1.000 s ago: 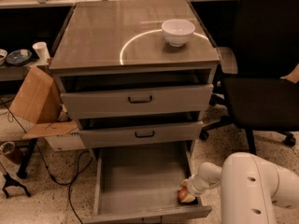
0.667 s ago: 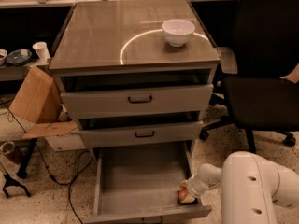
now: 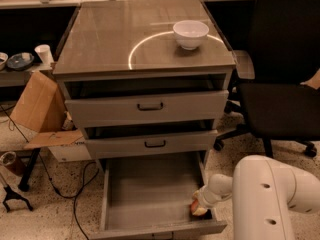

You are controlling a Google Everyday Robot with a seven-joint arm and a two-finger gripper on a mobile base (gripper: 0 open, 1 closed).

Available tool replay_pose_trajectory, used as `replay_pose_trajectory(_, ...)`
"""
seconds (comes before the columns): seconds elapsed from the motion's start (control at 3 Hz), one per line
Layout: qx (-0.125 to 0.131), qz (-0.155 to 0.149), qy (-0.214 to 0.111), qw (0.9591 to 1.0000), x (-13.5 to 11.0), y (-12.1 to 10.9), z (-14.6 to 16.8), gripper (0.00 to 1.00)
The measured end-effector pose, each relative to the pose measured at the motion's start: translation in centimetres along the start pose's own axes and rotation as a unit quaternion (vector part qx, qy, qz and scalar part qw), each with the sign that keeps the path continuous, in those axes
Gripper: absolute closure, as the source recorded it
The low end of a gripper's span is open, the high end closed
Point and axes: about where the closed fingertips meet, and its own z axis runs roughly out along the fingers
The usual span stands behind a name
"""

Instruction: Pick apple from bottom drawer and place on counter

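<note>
Down at five o'clock, the white end effector [image 3: 202, 204] sits at the small reddish-orange apple [image 3: 198, 210], unlifted in the long grey bottom drawer [image 3: 145, 194]; its grip cannot be told. Glossy grey-brown desk [image 3: 100, 44] at twelve awaits.

Glossy grey-brown bench [image 3: 125, 39] with a curved white light ring carries one white bowl [image 3: 190, 33], right rear. Tool [image 3: 199, 205] sits low in the bottom drawer [image 3: 145, 194], front right corner, at the apple [image 3: 198, 211].
</note>
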Motion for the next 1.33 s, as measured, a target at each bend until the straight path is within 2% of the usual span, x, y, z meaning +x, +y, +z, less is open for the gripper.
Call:
replay_pose_trajectory(0.33,0.025,0.0,0.0,0.9997,-0.8,-1.0,-1.8,1.0)
replay_pose_trajectory(0.67,0.071,-0.005,-0.011,0.9974,-2.6,-1.7,-5.9,1.0)
replay_pose_trajectory(1.0,0.119,-0.019,-0.028,0.9923,-5.2,-1.4,-11.4,1.0)
replay_pose_trajectory(1.33,0.151,-0.03,-0.041,0.9873,-9.0,-0.9,-16.9,1.0)
